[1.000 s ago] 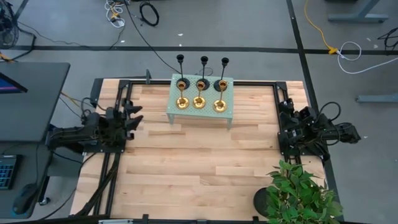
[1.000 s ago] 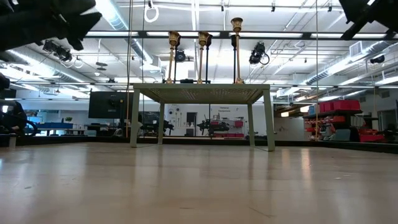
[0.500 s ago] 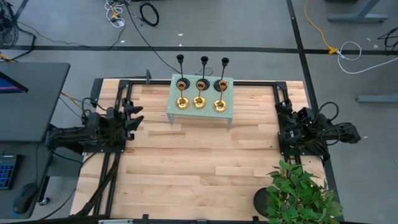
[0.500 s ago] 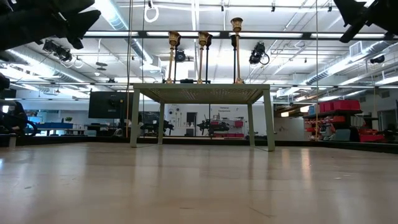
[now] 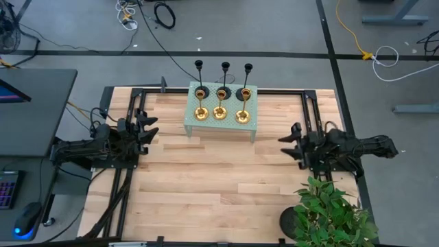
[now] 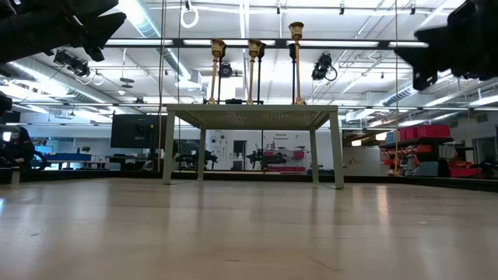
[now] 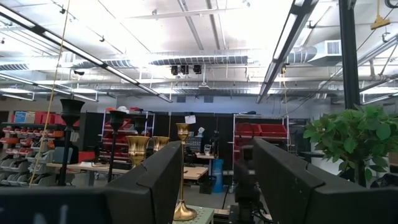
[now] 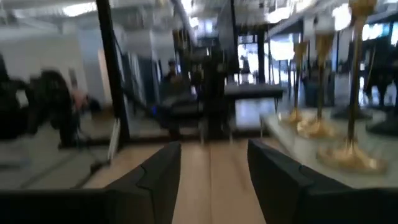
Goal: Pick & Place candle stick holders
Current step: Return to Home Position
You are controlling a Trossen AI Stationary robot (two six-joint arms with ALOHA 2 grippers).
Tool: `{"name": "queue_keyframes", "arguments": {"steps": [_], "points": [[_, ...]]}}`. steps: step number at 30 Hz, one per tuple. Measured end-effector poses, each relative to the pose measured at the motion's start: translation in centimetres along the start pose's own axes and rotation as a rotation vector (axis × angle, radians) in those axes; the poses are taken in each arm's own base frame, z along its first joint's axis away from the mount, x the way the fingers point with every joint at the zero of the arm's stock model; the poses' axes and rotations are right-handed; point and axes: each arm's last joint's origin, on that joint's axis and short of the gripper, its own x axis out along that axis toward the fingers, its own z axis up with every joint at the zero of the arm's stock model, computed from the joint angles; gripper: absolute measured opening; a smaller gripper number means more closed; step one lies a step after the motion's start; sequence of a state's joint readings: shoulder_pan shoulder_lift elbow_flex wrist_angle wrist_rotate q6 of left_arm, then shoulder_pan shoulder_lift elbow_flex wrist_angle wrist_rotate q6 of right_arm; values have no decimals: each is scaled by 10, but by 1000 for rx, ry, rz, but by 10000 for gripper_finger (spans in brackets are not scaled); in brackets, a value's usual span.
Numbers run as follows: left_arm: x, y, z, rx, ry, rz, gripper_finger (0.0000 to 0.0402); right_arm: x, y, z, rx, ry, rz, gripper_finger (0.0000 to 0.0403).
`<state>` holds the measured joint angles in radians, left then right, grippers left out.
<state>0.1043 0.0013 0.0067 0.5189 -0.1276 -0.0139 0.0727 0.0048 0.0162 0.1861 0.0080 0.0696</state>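
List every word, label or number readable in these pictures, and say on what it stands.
No text can be read anywhere.
The pale green perforated metal shelf, three shiny brass-gold candlestick holders and three matte black candlestick holders bear no print.
White card on the far rack: too small to read.

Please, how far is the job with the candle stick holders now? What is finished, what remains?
Done: all six candle stick holders stand on the shelf, three gold ones in one row, three black ones in the row behind. In hand: nothing; the left gripper and the right gripper are away from the shelf, fingers open and empty. Left: probably only returning to rest.
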Motion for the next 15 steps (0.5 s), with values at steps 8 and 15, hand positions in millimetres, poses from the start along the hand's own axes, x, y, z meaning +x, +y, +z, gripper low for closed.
{"name": "queue_keyframes", "arguments": {"steps": [8, 15], "points": [[0, 0, 0, 0, 0, 0, 197, -1, -1, -17, -2, 180, -13, 185], [0, 0, 0, 5, 1, 0, 197, -1, -1, -17, -2, 180, -14, 185]]}}
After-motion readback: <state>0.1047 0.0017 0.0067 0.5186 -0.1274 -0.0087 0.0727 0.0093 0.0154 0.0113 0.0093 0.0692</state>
